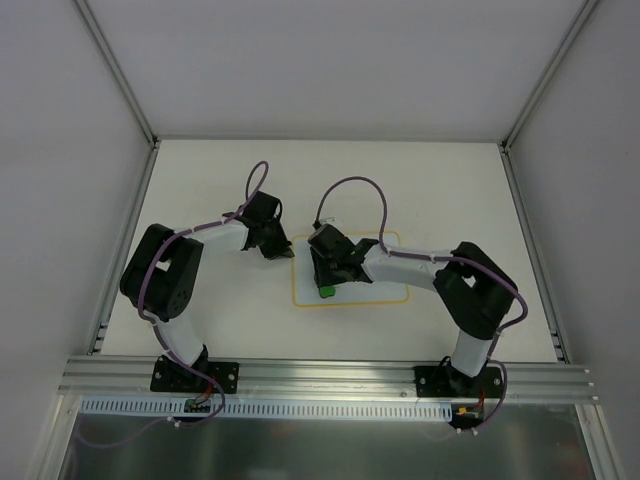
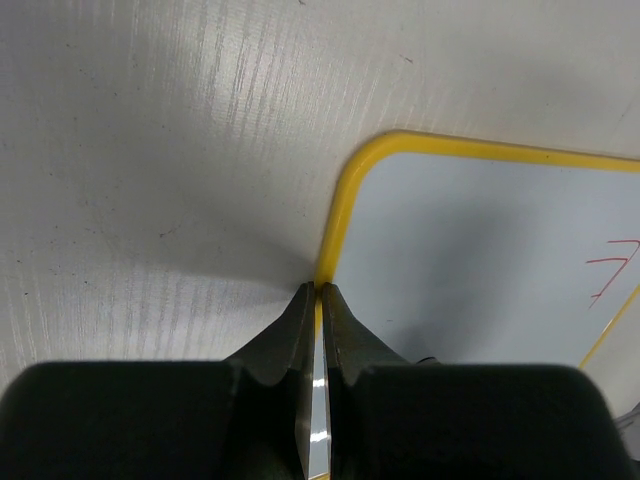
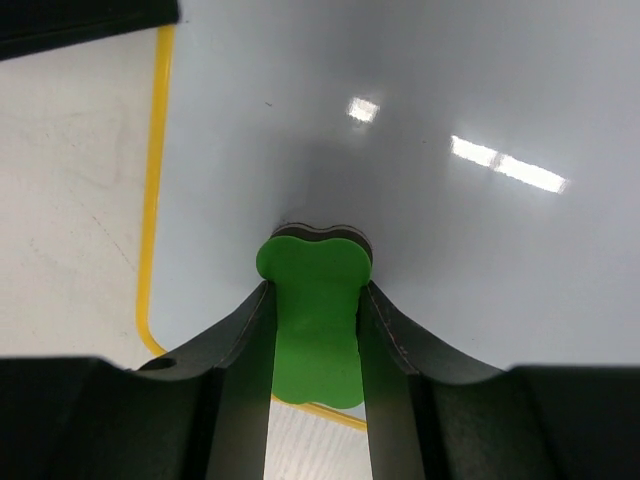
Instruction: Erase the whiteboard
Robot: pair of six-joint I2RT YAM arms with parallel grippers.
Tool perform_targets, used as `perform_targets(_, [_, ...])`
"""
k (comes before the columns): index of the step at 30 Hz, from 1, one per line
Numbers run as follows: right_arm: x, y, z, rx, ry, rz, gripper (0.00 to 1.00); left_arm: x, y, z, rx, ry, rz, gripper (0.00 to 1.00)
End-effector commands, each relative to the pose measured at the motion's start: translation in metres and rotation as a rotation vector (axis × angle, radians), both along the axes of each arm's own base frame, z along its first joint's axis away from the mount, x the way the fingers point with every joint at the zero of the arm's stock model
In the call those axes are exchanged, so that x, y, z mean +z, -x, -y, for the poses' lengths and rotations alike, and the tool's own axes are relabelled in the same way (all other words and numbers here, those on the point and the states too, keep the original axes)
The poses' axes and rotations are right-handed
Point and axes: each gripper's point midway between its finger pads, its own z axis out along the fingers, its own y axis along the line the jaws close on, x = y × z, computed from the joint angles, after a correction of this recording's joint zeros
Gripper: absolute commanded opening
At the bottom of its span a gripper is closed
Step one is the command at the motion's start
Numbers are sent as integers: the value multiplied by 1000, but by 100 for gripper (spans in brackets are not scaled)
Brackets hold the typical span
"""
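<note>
Overhead and wrist views of one moment. We see one whiteboard (image 1: 378, 293) lying flat on the tabletop (image 1: 230, 180), roughly midway between the two arms, its yellow border complete all round.

The right tool (image 1: 327, 283) stands over the near left part of the board. In the right wrist view this tool (image 3: 315, 288) clamps one green block (image 3: 314, 330) between its two fingers. The block's dark underlayer meets the pale surface of the whiteboard (image 3: 450, 90), close to the rounded corner of the border. In the overhead view the green block (image 1: 326, 291) shows just inside the board's near edge.

The left tool (image 1: 274, 250) meets the board at its left edge. In the left wrist view this tool (image 2: 317, 291) is narrow, with only a sliver between the fingers. Its tips rest on the yellow border of the whiteboard (image 2: 470, 250), below a rounded corner. We cannot tell whether the border is pinched or merely pressed.

A few red strokes (image 2: 610, 270) mark the surface at the right margin of that view.

Count: one whiteboard, one green block, two arms, two tools.
</note>
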Motion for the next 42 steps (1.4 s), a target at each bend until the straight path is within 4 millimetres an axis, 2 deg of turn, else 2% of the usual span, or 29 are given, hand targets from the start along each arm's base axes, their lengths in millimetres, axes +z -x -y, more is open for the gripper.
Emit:
perform_targets(1, [-35, 24, 63, -103, 134, -104, 0, -34, 37, -42, 28, -164, -144, 0])
perform_targets(2, [-36, 24, 81, -156, 147, -106, 0, -35, 38, -43, 27, -164, -147, 0])
perform_targets(3, [-47, 27, 119, -238, 202, -118, 0, -34, 38, -43, 30, -163, -145, 0])
perform_targets(4, [-36, 26, 132, -299, 180, -99, 0, -33, 38, -44, 29, -162, -145, 0])
perform_targets(6, [-32, 23, 164, -393, 202, -65, 1, -32, 38, -43, 29, -155, -145, 0])
perform_targets(7, [-33, 30, 178, -417, 227, -62, 0, -32, 38, -43, 28, -155, -143, 0])
perform_targets(9, [-21, 25, 186, -465, 215, -1, 0, -31, 38, -43, 29, -154, -142, 0])
perform_targets(12, [-22, 24, 186, -476, 208, 7, 0, -31, 38, -42, 24, -146, -147, 0])
perform_targets(14, [-22, 12, 164, -437, 145, 14, 0, -31, 38, -40, 24, -140, -148, 0])
perform_targets(15, [-32, 16, 150, -377, 135, -21, 0, -31, 38, -40, 24, -136, -150, 0])
perform_targets(17, [-32, 8, 119, -304, 87, -12, 0, -30, 39, -40, 23, -133, -149, 0])
perform_targets(18, [-22, 4, 87, -235, 42, -2, 1, -30, 39, -39, 24, -131, -149, 0])
perform_targets(19, [-31, 4, 75, -187, 64, -18, 0, -30, 40, -40, 24, -132, -148, 0])
perform_targets(20, [-31, 9, 57, -137, 54, -22, 0, -30, 41, -40, 26, -129, -152, 0])
perform_targets(21, [-20, 2, 31, -99, 3, -15, 0, -30, 42, -40, 27, -128, -154, 0])
perform_targets(22, [-29, 2, 20, -66, 7, -25, 0, -30, 42, -39, 27, -125, -155, 0])
perform_targets(24, [-29, 7, -3, -7, -23, -46, 0, -30, 43, -38, 27, -119, -160, 0])
perform_targets(25, [-23, 3, -15, 7, -43, -39, 0, -30, 43, -38, 27, -117, -159, 0])
perform_targets(27, [-28, 6, -22, 36, -40, -51, 0, -30, 44, -39, 30, -118, -159, 0])
perform_targets(29, [-29, 8, -15, 30, -25, -49, 0, -31, 44, -40, 32, -125, -157, 0])
perform_targets(31, [-30, 6, 1, 2, 25, -28, 0, -31, 43, -40, 33, -128, -156, 0])
perform_targets(32, [-38, 13, 23, -16, 86, -40, 0, -31, 44, -41, 32, -130, -157, 0])
perform_targets(33, [-30, 5, 40, -65, 117, 8, 0, -32, 43, -40, 31, -128, -158, 0])
perform_targets(34, [-30, 5, 55, -94, 140, 17, 0, -32, 44, -40, 30, -128, -161, 0])
perform_targets(35, [-42, 14, 82, -123, 192, 4, 0, -32, 43, -40, 30, -125, -159, 0])
perform_targets(36, [-33, 6, 97, -189, 175, 24, 1, -33, 44, -40, 28, -127, -163, 0])
perform_targets(37, [-33, 5, 113, -231, 194, 38, 0, -32, 44, -40, 30, -126, -160, 0])
perform_targets(38, [-40, 8, 137, -283, 221, 23, 0, -31, 44, -40, 28, -125, -159, 0])
perform_targets(42, [-32, -1, 169, -404, 216, 47, 0, -29, 44, -42, 34, -124, -151, 0])
